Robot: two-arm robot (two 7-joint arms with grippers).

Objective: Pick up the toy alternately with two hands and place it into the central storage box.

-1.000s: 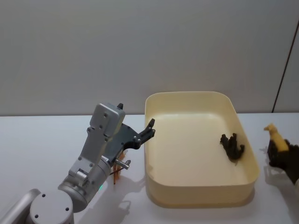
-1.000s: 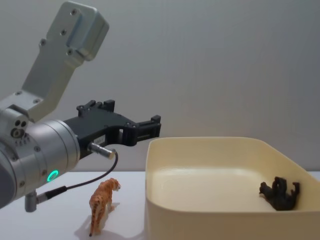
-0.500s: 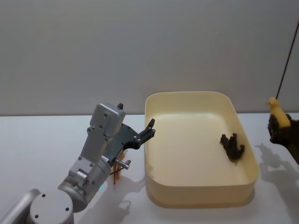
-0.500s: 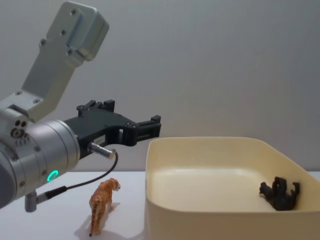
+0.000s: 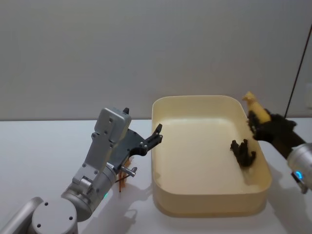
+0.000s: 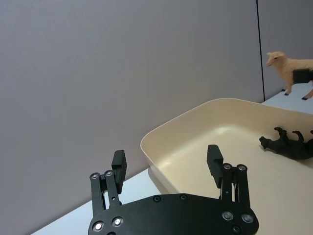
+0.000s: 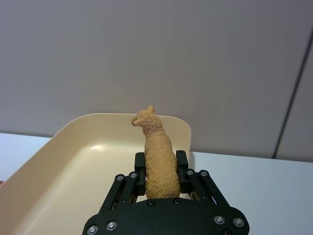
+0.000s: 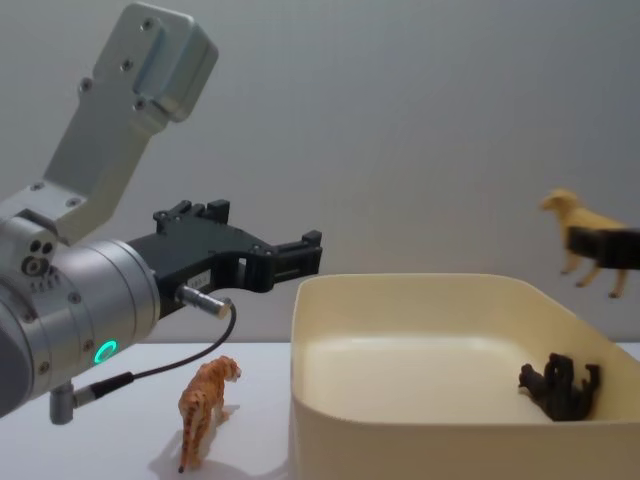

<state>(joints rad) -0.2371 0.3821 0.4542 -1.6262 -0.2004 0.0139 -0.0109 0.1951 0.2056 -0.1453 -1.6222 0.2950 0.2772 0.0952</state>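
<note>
My right gripper (image 7: 160,162) is shut on a tan woolly animal toy (image 7: 157,152), held upright. In the head view the right gripper (image 5: 265,127) holds this toy (image 5: 257,110) above the right rim of the cream storage box (image 5: 209,204). The chest view shows the toy (image 8: 583,232) hanging well above the box (image 8: 420,440). A black animal toy (image 5: 243,152) lies inside the box by its right wall. My left gripper (image 6: 166,159) is open with nothing between its fingers, raised just left of the box (image 6: 195,110). An orange tiger toy (image 8: 205,400) stands on the table under it.
The white table (image 5: 44,146) stretches left of the box, in front of a plain grey wall. My left arm (image 5: 105,161) with its glowing green ring (image 8: 104,351) rises over the tiger. A dark vertical line (image 5: 297,68) runs down the wall at the far right.
My right gripper has lifted the tan toy from beside the box's right side and carried it up and left, to above the box's right rim. The left arm has not moved.
</note>
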